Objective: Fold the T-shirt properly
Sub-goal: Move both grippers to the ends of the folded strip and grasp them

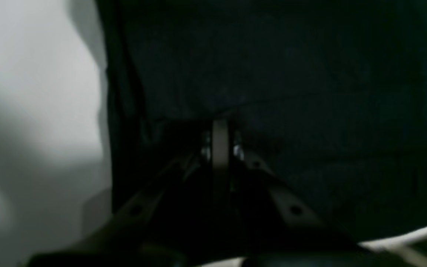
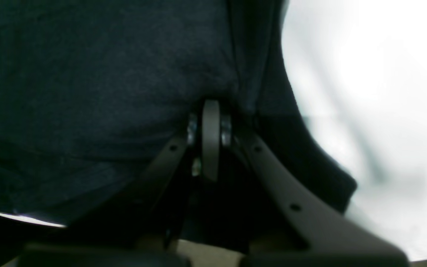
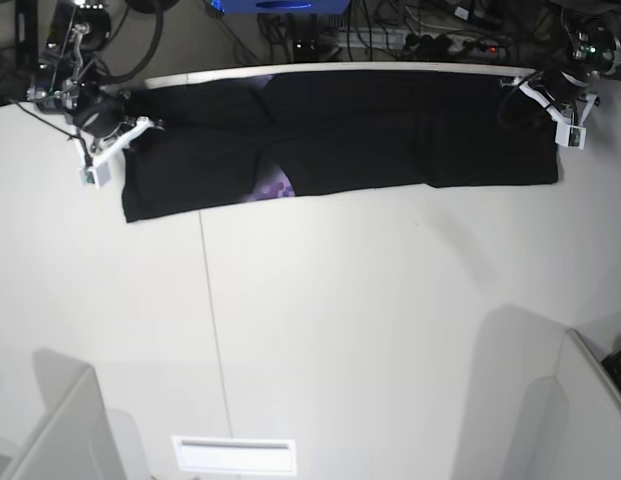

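The black T-shirt point(image 3: 390, 130) lies stretched in a long band along the table's far edge. A bit of its purple print point(image 3: 274, 186) peeks out at the lower hem, left of the middle. My left gripper point(image 3: 546, 108) is at the band's right end. In the left wrist view it point(image 1: 219, 128) is shut on black cloth point(image 1: 291, 74). My right gripper point(image 3: 128, 138) is at the band's left end. In the right wrist view it point(image 2: 211, 108) is shut on a fold of the shirt point(image 2: 98, 81).
The white table point(image 3: 370, 330) spreads in front of the shirt, with a seam line point(image 3: 212, 320) running front to back. Cables and equipment point(image 3: 390, 30) sit behind the far edge. Grey panels stand at the front left corner point(image 3: 60, 430) and the front right corner point(image 3: 590, 420).
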Available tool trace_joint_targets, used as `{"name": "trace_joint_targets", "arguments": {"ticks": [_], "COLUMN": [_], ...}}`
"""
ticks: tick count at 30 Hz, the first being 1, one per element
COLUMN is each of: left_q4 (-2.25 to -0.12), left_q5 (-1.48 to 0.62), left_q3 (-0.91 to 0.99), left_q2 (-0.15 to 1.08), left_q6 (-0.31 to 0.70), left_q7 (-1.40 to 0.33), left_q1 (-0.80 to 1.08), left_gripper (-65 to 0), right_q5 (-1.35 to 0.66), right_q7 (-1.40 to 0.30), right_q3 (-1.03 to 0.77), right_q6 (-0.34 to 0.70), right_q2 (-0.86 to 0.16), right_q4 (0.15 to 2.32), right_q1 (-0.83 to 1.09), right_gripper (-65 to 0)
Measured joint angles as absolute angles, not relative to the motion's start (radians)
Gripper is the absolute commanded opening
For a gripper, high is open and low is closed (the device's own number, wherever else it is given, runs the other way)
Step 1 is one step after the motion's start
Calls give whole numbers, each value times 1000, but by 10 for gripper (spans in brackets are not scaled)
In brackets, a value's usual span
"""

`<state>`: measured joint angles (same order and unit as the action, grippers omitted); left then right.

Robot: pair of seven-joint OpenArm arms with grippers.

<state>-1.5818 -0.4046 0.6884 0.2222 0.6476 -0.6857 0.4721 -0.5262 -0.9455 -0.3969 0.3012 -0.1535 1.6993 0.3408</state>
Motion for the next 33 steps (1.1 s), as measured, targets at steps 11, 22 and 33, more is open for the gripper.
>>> {"name": "trace_joint_targets", "arguments": {"ticks": [11,22,33], "left_q4": [-1538,-1666,-1932], "left_q5": [-395,-393,-576], "left_q3": [677,759,984], "left_q2": [220,218,189], "left_q6": [562,552,565], "left_q7": [-704,-927,-1078], "left_q1": [338,238,260], "left_gripper": [-650,-650,-650], "right_q5": [-517,-503,-516], "right_q7": [-950,-965,-1021], "right_q3": [-402,-399,-394], "right_q6": [298,171,179], "right_q2": [-153,-145,-63], "right_q4": [1545,1582,1934], "right_q1": [145,81,174], "right_gripper": [-650,-650,-650]}}
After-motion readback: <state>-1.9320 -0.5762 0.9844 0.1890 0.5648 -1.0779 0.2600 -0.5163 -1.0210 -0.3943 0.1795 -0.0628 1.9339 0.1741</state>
